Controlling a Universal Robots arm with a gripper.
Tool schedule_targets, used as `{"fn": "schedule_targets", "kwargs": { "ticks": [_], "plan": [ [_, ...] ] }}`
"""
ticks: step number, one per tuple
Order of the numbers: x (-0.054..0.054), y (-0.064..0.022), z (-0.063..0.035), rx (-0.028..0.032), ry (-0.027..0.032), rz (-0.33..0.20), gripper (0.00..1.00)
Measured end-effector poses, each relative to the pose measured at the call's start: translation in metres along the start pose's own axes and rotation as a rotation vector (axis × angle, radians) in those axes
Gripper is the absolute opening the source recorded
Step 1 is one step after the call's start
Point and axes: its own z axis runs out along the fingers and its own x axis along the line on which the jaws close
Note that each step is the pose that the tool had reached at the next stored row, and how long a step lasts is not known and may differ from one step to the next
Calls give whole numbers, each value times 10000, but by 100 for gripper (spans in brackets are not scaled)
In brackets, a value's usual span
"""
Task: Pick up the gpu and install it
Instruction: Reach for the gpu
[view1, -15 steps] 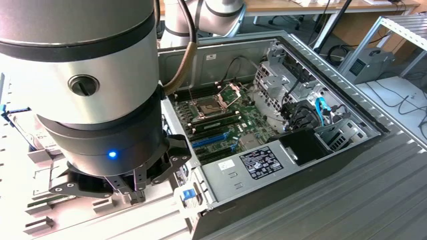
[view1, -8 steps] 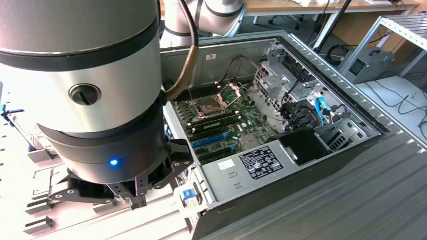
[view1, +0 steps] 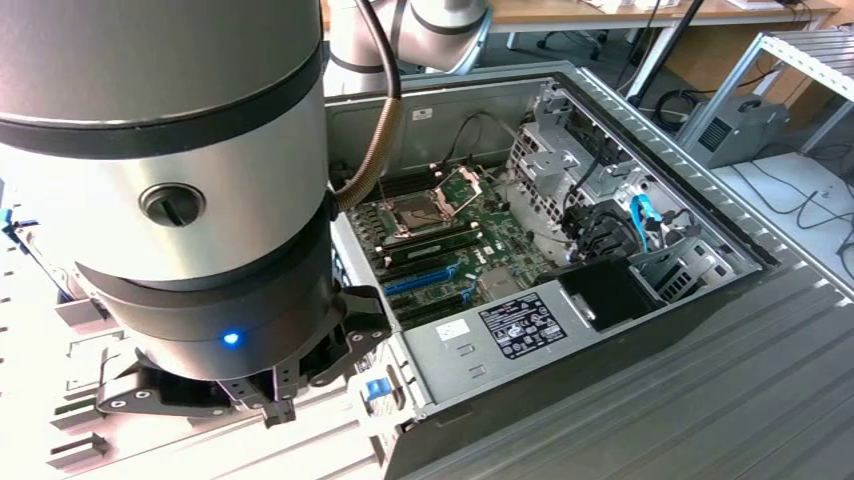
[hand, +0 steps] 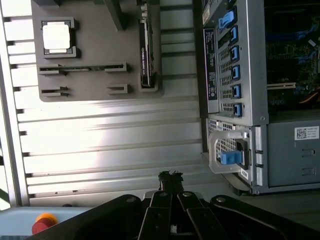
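Ribbed aluminium tabletop (hand: 100, 145) carries a grey parts tray (hand: 90, 85) with an open computer case (hand: 285, 155) beside it. The gpu (hand: 145, 50) stands on edge in a slot along the tray's edge nearest the case, untouched. A processor chip (hand: 56, 37) sits at a corner away from the case. The gripper (hand: 170, 176) hangs over bare tabletop, apart from the tray, jaws pressed together and holding nothing. By my reading this is the approach, and the pick is not yet begun. Taking the card calls for parted jaws lined up across its thin upper edge. The blue expansion slots (view1: 420, 282) in the case lie empty.
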Motion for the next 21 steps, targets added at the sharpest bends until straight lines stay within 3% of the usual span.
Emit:
{"fn": "schedule_targets", "kwargs": {
  "ticks": [21],
  "plan": [
    [-10, -140, 5, 89, -6, -3, 11]
  ]
}}
